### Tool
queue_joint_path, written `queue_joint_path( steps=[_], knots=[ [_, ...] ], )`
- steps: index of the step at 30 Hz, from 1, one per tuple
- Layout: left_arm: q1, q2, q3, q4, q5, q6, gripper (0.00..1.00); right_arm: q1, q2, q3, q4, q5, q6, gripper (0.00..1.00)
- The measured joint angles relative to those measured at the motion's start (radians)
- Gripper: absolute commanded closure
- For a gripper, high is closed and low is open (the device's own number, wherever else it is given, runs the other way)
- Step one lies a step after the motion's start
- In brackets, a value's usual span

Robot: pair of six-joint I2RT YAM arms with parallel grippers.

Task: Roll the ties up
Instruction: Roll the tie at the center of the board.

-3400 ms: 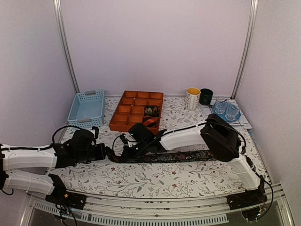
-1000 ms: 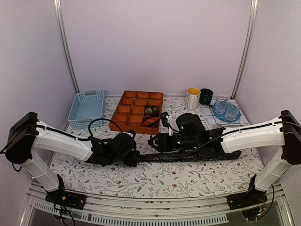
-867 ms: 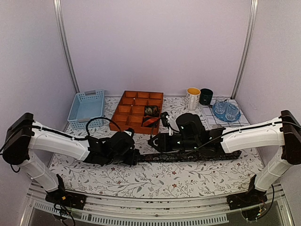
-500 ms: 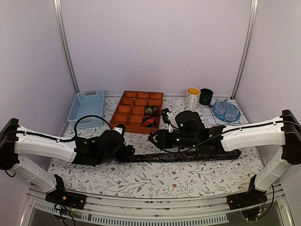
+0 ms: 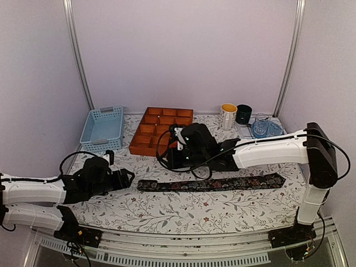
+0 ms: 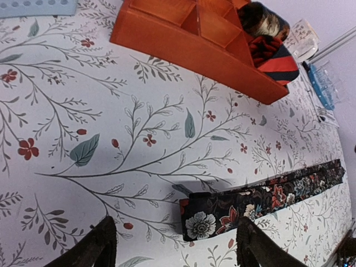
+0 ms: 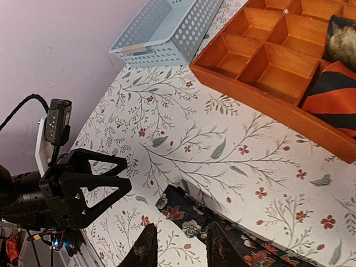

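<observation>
The dark floral fabric necktie (image 5: 211, 183) lies flat across the desk's middle, your left hand (image 6: 175, 228) spread empty by its leftward end and right hand raised empty near the tray: pinch the tie's end squarely, starting the roll tight.

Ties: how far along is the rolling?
Done: a red-and-black roll and a dark patterned roll sit in the orange tray. In hand: nothing gripped; the floral tie lies flat on the table, the open left gripper facing its end. Left: rolling it.
</observation>
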Motion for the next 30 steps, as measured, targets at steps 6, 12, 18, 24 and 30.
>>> queue_joint_path(
  steps=[6, 12, 18, 24, 30],
  knots=[
    [0.040, 0.009, -0.022, 0.084, 0.093, -0.032, 0.29, 0.029, 0.194, 0.187, -0.053, -0.098, -0.011, 0.93],
    [0.064, 0.079, -0.025, 0.155, 0.159, -0.040, 0.34, 0.042, 0.320, 0.288, -0.113, -0.171, 0.008, 1.00],
    [0.075, 0.214, -0.013, 0.201, 0.247, -0.039, 0.62, 0.042, 0.362, 0.307, -0.164, -0.183, 0.023, 1.00],
    [0.077, 0.260, -0.007, 0.229, 0.280, -0.037, 0.74, 0.042, 0.365, 0.294, -0.176, -0.179, 0.035, 1.00],
    [0.077, 0.301, 0.000, 0.252, 0.288, -0.035, 0.77, 0.038, 0.365, 0.245, -0.174, -0.178, 0.049, 1.00]
  ],
)
